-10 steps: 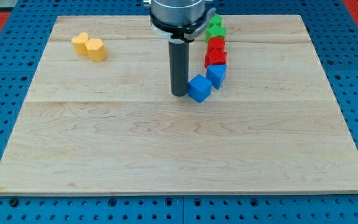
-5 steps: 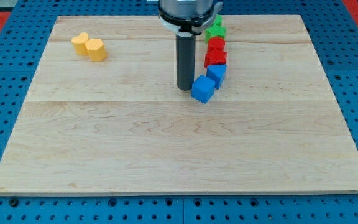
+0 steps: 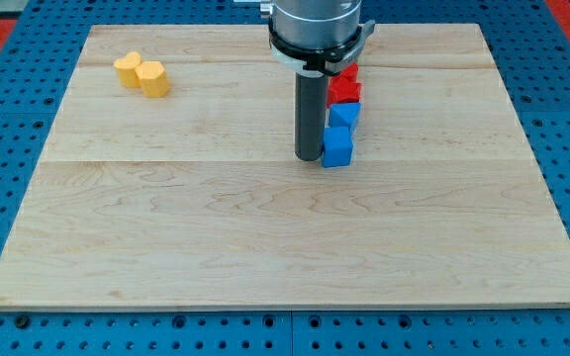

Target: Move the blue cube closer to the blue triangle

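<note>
board (image 3: 166,247): light wood, sits on blue pegboard (image 3: 8,326)
blue cube (image 3: 337,147): right of board centre, nearest block in a column running away from camera
my tip (image 3: 310,156): on the board, touching or just beside the cube's left face, level with its near half
gripper: none, plain rod, nothing grasped
blue triangle (image 3: 343,116): directly behind the cube, touching it or nearly so; shape hard to make out
red block (image 3: 345,90): behind the triangle, touching it; partly hidden by the arm
second red block (image 3: 348,70): only a sliver shows past the arm head, shape unclear
arm head (image 3: 317,25): covers the far end of the column
yellow blocks (image 3: 142,75): two, touching, far left, well apart from the rest
</note>
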